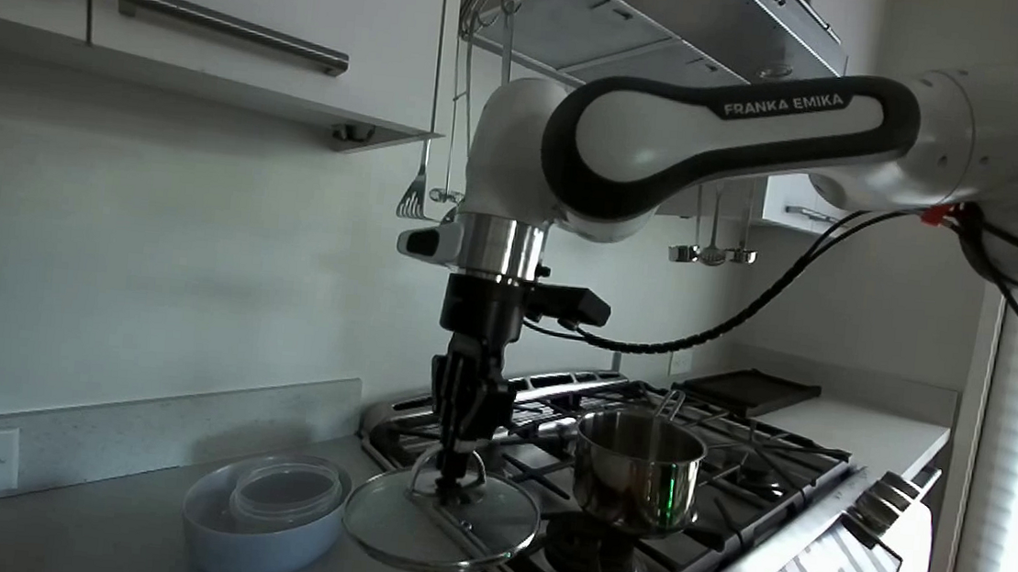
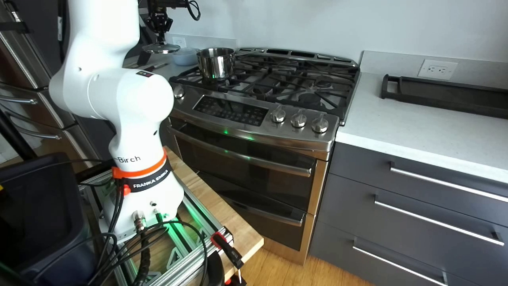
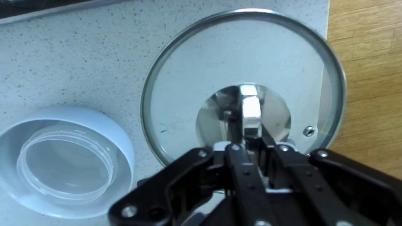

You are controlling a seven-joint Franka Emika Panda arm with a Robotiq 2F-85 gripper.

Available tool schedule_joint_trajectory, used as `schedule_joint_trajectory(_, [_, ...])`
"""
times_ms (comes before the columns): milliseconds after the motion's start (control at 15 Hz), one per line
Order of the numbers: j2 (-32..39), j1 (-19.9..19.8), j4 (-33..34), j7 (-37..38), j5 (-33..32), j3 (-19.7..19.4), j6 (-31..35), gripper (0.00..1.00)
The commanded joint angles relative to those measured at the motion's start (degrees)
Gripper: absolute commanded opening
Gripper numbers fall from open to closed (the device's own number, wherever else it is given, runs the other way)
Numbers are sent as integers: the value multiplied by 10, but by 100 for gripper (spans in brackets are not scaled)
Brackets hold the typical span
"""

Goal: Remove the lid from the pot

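The lid (image 1: 401,524) is a round clear-glass disc with a steel rim and a steel loop handle. It also shows in an exterior view (image 2: 161,49) and in the wrist view (image 3: 226,59). My gripper (image 1: 453,476) is shut on the lid's handle, with the fingers on either side of the loop, as the wrist view (image 3: 253,139) shows. The lid hangs roughly level above the counter, beside the stove and apart from the pot. The shiny steel pot (image 1: 636,486) stands open-topped on the stove in both exterior views (image 2: 216,66); the wrist view does not show it.
A pale-blue bowl (image 1: 260,545) with a clear dish (image 1: 286,492) inside stands on the counter close beside the lid. The gas stove (image 2: 278,81) has black grates. A range hood (image 1: 679,24) with hanging utensils is above. The counter's edge (image 3: 327,22) runs under the lid.
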Motion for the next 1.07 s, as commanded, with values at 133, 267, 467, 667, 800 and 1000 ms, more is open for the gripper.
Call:
schedule_joint_trajectory(133, [-12, 30, -67, 65, -54, -9, 87, 4])
schedule_joint_trajectory(267, [-10, 34, -88, 88, -63, -11, 121, 4])
schedule_joint_trajectory(467, [-12, 33, -121, 123, -69, -13, 160, 4])
schedule_joint_trajectory(667, [-7, 32, -133, 148, -72, -19, 142, 4])
schedule_joint_trajectory(800, [0, 33, -135, 162, -72, -22, 143, 4])
schedule_joint_trajectory(1000, [6, 34, -137, 178, -71, -24, 149, 4])
